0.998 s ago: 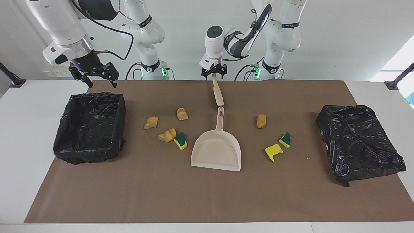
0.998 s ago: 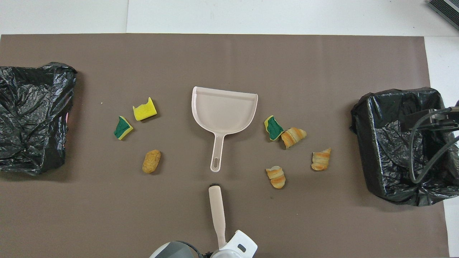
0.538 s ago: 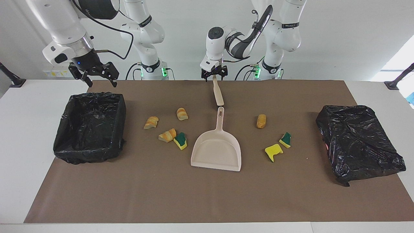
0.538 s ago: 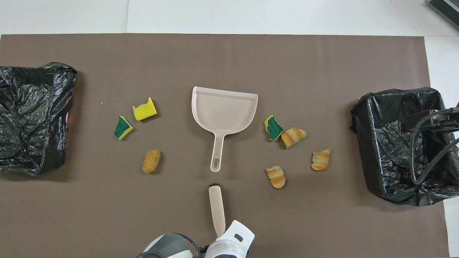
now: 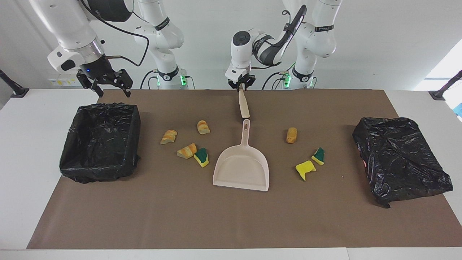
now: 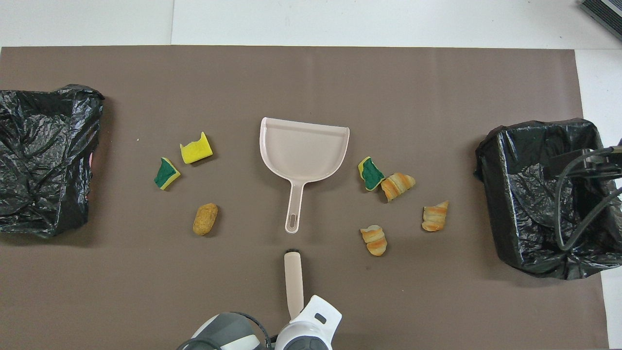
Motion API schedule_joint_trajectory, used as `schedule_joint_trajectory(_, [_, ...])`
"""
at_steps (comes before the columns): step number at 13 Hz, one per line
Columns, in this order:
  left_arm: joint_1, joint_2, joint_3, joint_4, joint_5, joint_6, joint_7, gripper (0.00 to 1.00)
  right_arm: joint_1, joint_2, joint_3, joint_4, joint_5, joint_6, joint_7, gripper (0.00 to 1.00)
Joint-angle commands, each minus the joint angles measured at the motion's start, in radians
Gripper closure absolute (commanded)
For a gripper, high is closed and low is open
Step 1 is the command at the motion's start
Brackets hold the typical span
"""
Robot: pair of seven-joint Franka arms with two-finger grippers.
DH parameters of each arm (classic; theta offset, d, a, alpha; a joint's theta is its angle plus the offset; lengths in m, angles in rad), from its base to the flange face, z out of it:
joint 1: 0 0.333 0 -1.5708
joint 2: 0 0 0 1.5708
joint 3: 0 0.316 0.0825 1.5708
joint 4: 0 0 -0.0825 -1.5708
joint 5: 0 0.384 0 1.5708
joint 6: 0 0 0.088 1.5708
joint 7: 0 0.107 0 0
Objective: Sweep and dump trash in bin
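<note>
The trash is several scraps on the brown mat: bread-like chunks (image 5: 169,137) (image 6: 435,216) and a green-backed sponge piece (image 5: 201,156) (image 6: 371,173) on the bin's side of the dustpan, plus a tan chunk (image 5: 291,135) (image 6: 206,218) and sponge pieces (image 5: 305,169) (image 6: 196,148) toward the left arm's end. The beige dustpan (image 5: 242,168) (image 6: 303,150) lies mid-mat, its handle toward the robots. The beige brush (image 5: 244,104) (image 6: 293,282) lies nearer the robots, in line with that handle. My left gripper (image 5: 241,86) is closing on the brush's robot-side end. My right gripper (image 5: 104,81) hangs open over the bin's opening.
The open black-lined bin (image 5: 101,141) (image 6: 544,194) stands at the right arm's end of the mat. A crumpled black bag (image 5: 400,159) (image 6: 43,155) covers something at the left arm's end. The right arm's cable (image 6: 578,194) hangs over the bin.
The left gripper's fingers are closing on the brush's end. The brush has shifted slightly. The right arm has hardly moved.
</note>
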Motion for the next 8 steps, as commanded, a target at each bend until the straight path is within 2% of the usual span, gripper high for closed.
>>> schedule_joint_trajectory(1, [0.017,-0.019,-0.006,0.006,-0.054,-0.068,0.015,1.00,-0.009,-0.026,0.010,-0.029,0.016,0.005,0.029,0.00])
schedule_joint_trajectory(4, [0.069,-0.074,0.014,0.033,-0.054,-0.159,0.091,1.00,-0.006,-0.027,0.013,-0.036,0.016,0.014,0.037,0.00])
schedule_joint_trajectory(7, [0.239,-0.106,0.016,0.125,-0.053,-0.323,0.269,1.00,0.057,-0.024,0.016,-0.043,0.016,0.022,0.161,0.00])
schedule_joint_trajectory(8, [0.298,-0.141,0.019,0.139,-0.045,-0.352,0.320,1.00,0.092,-0.023,0.016,-0.051,0.016,0.041,0.199,0.00])
